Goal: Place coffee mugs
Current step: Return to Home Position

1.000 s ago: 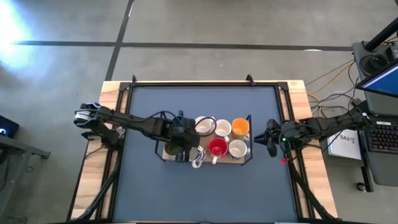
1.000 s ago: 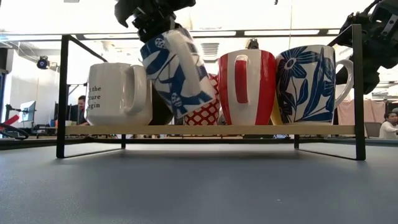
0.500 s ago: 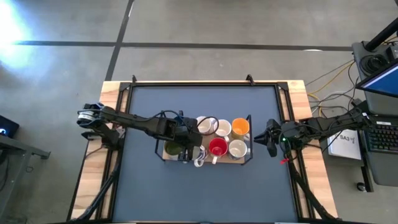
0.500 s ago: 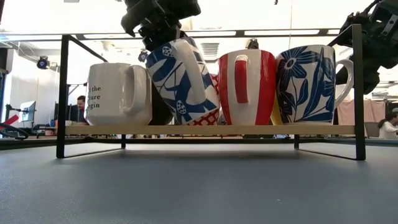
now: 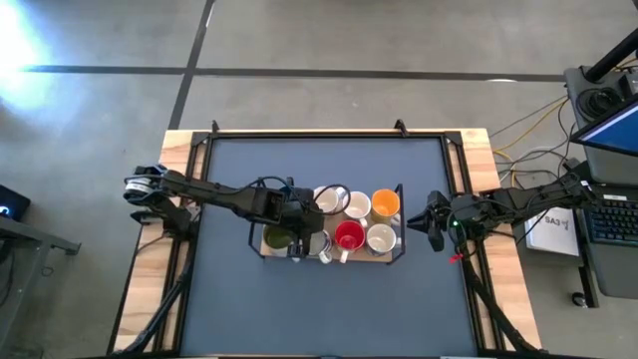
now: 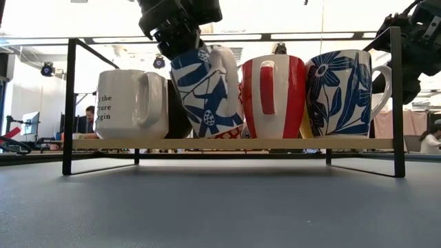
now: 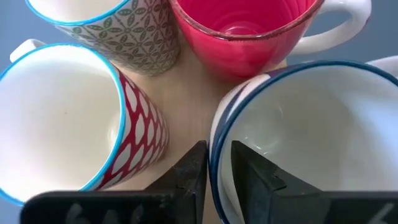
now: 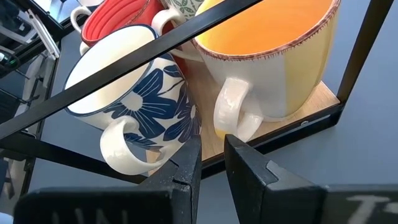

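A wooden shelf rack with a black frame holds several coffee mugs. In the low view the front row shows a white lettered mug, a white mug with blue leaves, a red mug and a blue-flower mug. The leaf mug stands with its base on the shelf, leaning a little. My left gripper is open over it, one finger outside and one inside its blue rim. My right gripper waits open at the rack's right end, beside an orange-lined mug. My left gripper comes at the leaf mug from above, slanting down, with the rim's near part between its two fingers. The gap is wider than the mug's wall. Whether a finger still touches the wall I cannot tell.
Close around the leaf mug stand a red-dotted mug, a green-patterned mug and the red mug. An olive green mug fills the rack's left end. The rack's black posts rise at its corners. Dark table lies in front.
The leaf mug hung steeply tilted from my left gripper with its base above the shelf. It has swung down to nearly upright, and its base now rests on the shelf between the lettered mug and the red mug.
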Available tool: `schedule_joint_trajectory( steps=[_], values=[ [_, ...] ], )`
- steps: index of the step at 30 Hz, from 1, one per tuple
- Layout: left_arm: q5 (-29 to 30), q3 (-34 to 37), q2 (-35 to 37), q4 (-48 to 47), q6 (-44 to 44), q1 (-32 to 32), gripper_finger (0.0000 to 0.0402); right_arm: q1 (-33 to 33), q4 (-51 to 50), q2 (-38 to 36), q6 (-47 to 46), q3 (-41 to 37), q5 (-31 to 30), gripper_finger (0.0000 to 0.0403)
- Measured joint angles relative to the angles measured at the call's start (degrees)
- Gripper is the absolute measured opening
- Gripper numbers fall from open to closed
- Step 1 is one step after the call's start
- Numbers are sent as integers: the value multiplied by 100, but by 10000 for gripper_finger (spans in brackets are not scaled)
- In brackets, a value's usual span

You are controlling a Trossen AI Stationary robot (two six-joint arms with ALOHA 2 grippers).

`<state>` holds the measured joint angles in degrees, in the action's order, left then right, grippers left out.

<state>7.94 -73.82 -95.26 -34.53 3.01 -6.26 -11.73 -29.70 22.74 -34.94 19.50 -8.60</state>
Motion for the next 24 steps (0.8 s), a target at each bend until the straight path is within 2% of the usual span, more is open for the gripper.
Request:
schedule_joint_trajectory(
  steps=[10, 24],
  values=[
    [-2, -100, 47, -74, -377, 0, 70, -1, 0, 0, 0, -1, 0, 59],
    [-28, -511, 52, -958, -1030, 0, 71, -2, -1, 2, 0, -1, 0, 59]
  ],
)
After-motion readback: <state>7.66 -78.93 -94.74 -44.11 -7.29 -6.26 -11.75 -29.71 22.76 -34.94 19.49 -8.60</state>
